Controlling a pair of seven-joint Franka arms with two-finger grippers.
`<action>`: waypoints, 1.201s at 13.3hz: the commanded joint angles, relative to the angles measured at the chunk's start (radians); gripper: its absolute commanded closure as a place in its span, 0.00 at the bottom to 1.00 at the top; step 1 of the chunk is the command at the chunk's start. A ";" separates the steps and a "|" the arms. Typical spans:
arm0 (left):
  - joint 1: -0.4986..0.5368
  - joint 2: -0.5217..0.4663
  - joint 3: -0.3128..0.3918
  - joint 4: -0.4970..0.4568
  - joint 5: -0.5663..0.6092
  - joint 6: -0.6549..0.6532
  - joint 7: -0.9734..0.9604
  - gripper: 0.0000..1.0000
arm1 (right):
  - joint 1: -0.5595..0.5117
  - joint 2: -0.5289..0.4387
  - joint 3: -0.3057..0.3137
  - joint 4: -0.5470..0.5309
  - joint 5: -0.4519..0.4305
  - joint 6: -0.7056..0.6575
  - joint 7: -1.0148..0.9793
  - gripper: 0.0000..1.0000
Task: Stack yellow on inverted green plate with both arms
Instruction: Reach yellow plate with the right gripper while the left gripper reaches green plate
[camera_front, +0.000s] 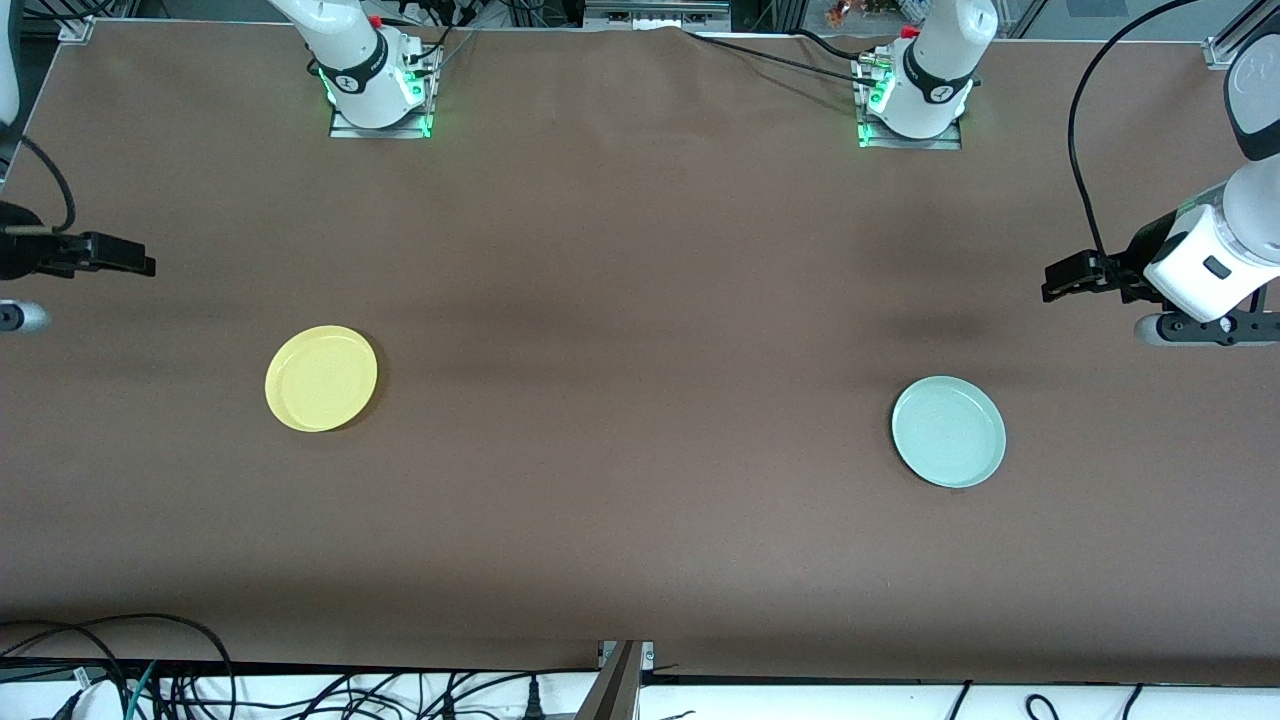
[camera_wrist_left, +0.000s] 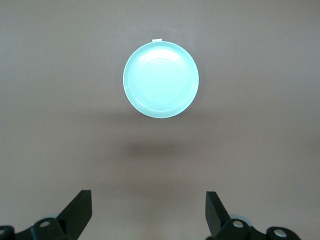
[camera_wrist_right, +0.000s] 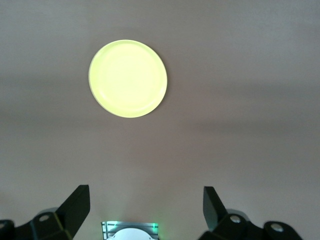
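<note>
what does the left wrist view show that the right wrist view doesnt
Only the left wrist view shows the green plate, lying flat on the table with faint concentric rings on its face, and the left hand with its fingers open and empty.

Only the right wrist view shows the yellow plate, the right hand open and empty, and a robot base with a green light between its fingers.

Both share the brown table cover, with one plate apart from an open hand that touches nothing.

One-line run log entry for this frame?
yellow plate: on table, untouched | green plate: apart, untouched | left end effector: open, waiting | right end effector: open, moving
</note>
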 joint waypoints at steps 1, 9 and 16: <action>0.000 0.007 0.000 0.014 0.009 0.000 0.005 0.00 | -0.048 0.081 0.008 0.008 -0.006 0.064 -0.008 0.00; 0.002 0.130 0.001 0.043 0.039 0.000 0.005 0.00 | -0.083 0.234 0.012 -0.078 0.012 0.320 -0.118 0.00; 0.008 0.280 0.001 -0.034 0.055 0.250 0.003 0.00 | -0.085 0.241 0.018 -0.322 0.081 0.636 -0.120 0.00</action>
